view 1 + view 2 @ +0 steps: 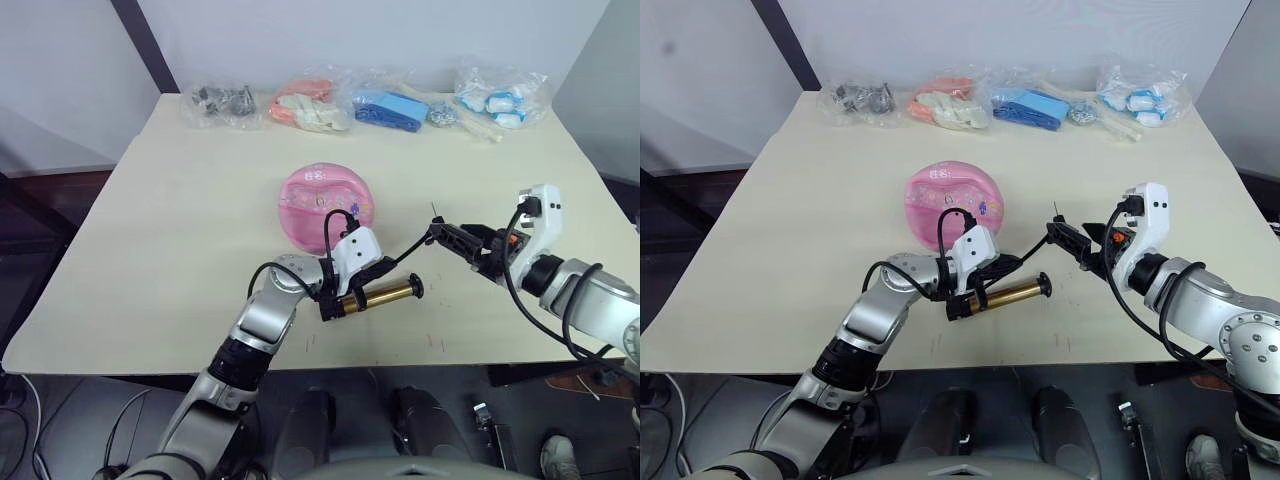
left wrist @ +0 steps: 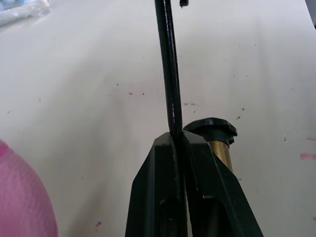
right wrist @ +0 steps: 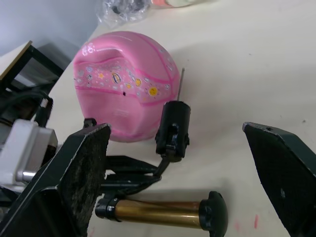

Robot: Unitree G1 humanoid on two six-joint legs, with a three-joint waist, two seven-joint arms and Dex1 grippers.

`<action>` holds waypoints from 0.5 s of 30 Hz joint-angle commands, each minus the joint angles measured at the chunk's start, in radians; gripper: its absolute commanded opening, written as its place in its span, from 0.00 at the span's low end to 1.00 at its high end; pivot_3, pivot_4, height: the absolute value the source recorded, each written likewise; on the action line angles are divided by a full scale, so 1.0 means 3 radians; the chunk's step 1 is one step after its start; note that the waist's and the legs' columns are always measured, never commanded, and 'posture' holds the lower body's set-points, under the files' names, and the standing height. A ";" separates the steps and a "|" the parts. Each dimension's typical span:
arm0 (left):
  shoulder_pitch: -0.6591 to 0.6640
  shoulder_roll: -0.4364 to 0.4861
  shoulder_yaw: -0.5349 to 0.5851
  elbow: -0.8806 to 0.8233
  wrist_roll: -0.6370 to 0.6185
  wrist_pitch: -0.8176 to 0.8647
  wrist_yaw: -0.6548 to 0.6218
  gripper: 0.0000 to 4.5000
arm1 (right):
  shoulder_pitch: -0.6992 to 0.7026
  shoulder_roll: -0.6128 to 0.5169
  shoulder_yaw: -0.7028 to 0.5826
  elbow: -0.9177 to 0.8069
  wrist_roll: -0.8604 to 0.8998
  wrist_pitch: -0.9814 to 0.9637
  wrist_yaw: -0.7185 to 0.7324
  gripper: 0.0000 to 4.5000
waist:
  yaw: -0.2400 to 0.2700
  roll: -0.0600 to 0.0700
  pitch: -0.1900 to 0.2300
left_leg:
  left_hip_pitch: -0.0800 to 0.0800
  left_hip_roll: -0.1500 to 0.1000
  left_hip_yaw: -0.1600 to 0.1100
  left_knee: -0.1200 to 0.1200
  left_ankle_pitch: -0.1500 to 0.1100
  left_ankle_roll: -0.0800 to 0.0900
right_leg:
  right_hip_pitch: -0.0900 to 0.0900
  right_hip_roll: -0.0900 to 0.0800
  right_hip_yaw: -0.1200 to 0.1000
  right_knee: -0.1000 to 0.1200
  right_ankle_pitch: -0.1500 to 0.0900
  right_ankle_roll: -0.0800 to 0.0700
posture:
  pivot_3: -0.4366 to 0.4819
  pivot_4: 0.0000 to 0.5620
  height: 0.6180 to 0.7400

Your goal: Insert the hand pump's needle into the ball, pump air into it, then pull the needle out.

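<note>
Left claw (image 2: 178, 148): black fingers closed on thin black hose (image 2: 168, 69). Gold-bronze metallic hand pump tube (image 2: 220, 154) with black T-handle just beside. Pink ball (image 2: 22, 200) at edge. Cream speckled tabletop (image 2: 89, 98).

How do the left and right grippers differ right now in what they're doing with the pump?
The left gripper is shut on the hand pump, its fingers pinched together on the black hose; the right gripper is open, fingers spread wide. The left holds only the hose, the pump body lying on the table; the right holds nothing, with the hose tip and needle standing upright between its fingers. Both sit near the dented pink ball.
</note>
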State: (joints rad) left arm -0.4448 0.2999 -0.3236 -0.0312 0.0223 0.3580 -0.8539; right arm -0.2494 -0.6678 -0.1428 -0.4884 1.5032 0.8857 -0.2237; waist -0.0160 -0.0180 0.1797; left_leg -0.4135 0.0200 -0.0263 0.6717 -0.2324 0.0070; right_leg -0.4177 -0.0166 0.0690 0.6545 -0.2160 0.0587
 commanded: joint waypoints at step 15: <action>-0.0012 0.0000 -0.0010 -0.0234 -0.0108 -0.0023 0.0065 0.00 | -0.0288 0.0232 0.0107 0.0124 -0.0167 0.0044 0.0005 0.47 | -0.0003 0.0000 0.0000 | 0.0001 0.0001 -0.0001 0.0000 0.0000 0.0000 | -0.0001 0.0001 -0.0001 0.0001 -0.0001 0.0001 | 0.48 0.27 1.00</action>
State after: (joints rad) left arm -0.4438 0.3024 -0.3253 -0.0547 0.0084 0.3593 -0.8412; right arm -0.3201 -0.6006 -0.0935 -0.4343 1.4528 0.9027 -0.2256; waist -0.0168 -0.0178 0.1798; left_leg -0.4134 0.0203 -0.0266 0.6716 -0.2324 0.0070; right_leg -0.4181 -0.0163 0.0688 0.6548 -0.2163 0.0591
